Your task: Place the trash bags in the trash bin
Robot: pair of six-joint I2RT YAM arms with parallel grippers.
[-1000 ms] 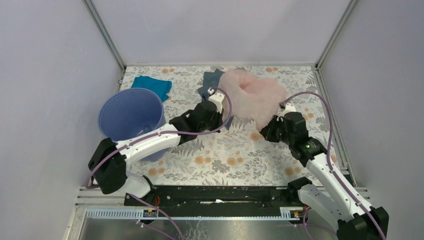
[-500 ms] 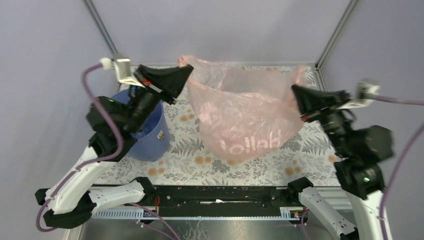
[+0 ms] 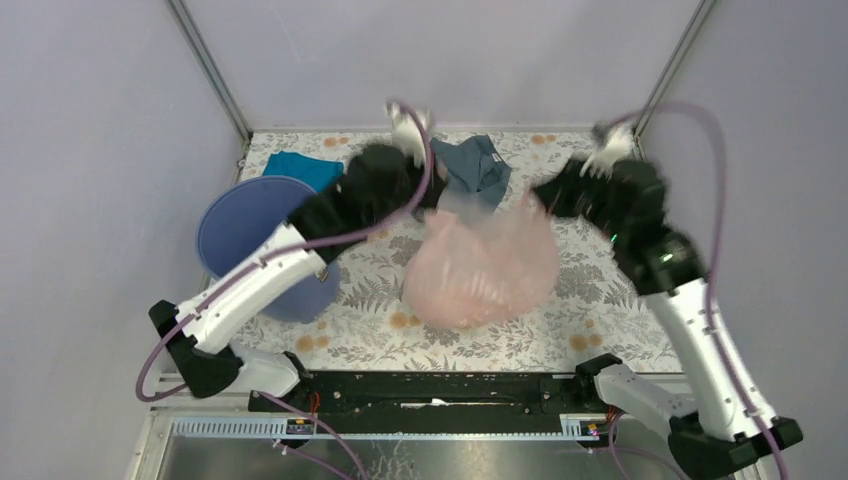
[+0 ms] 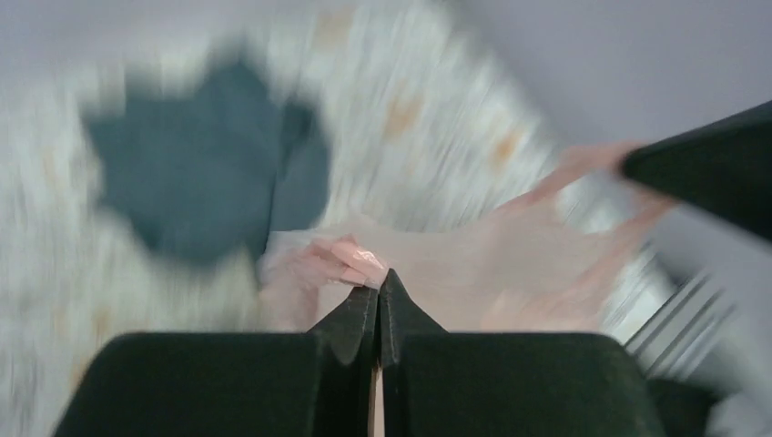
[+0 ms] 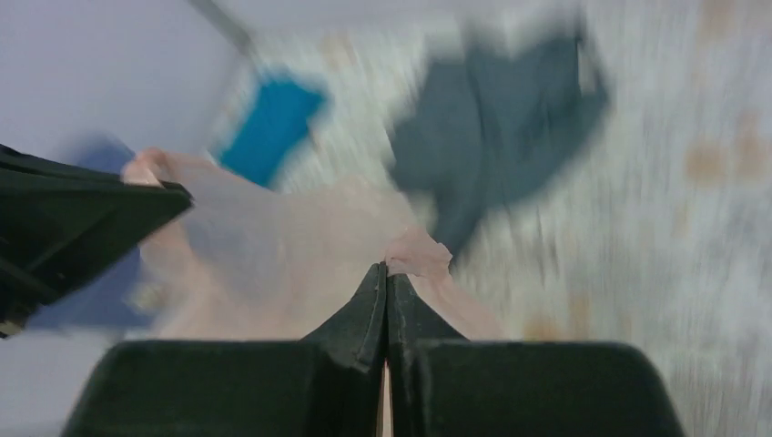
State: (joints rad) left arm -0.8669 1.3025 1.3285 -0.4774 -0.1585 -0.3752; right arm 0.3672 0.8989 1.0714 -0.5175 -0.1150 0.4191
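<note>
The pale pink trash bag hangs between my two grippers over the middle of the table, blurred by motion. My left gripper is shut on the bag's left top edge. My right gripper is shut on its right top edge. Each wrist view shows the other gripper's dark fingers at the frame side, also on the film. The blue-violet trash bin stands upright at the left, partly behind my left arm and apart from the bag.
A grey-blue cloth garment lies at the back centre, just behind the bag; it also shows in the left wrist view and right wrist view. A teal cloth lies behind the bin. Grey walls enclose the table.
A second ago the bag was held bunched low over the table, then both grippers held it high and stretched wide. Now both have dropped and come closer together, and the bag hangs bunched lower.
</note>
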